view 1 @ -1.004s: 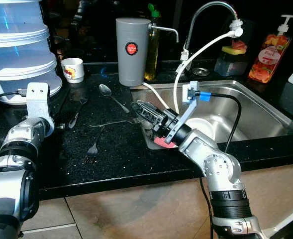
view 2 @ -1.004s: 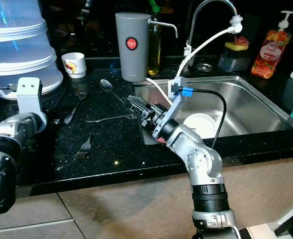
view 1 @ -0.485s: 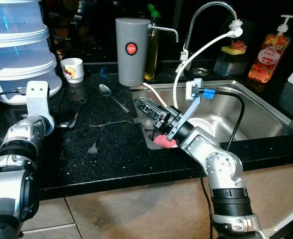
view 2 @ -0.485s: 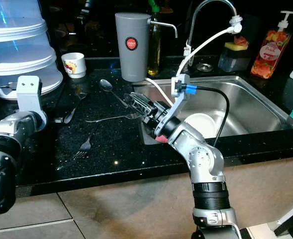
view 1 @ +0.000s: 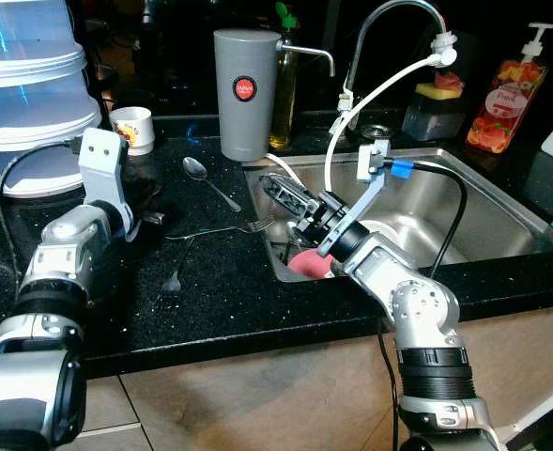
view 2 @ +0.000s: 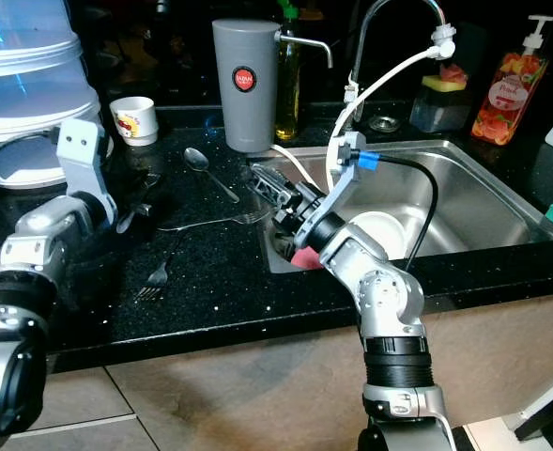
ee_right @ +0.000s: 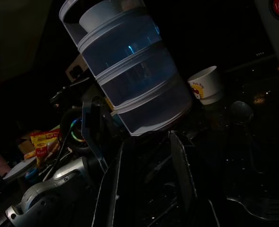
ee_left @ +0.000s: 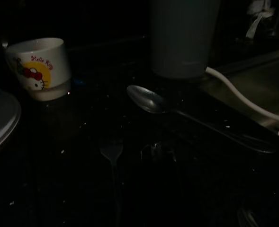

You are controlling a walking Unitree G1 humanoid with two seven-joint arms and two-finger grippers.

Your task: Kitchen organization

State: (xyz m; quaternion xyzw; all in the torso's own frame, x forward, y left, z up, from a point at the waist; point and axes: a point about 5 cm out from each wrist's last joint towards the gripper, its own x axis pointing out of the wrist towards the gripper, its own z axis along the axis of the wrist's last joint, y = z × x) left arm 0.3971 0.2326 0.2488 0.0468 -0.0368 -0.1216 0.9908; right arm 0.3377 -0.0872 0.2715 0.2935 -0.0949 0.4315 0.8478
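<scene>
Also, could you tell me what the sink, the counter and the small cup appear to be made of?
The sink looks like brushed stainless steel: silvery with soft reflections. The counter seems to be polished black stone, perhaps granite, with pale flecks and a gloss. The cup is probably glazed ceramic, white and shiny with a printed cartoon, though plastic can't be ruled out.
</scene>
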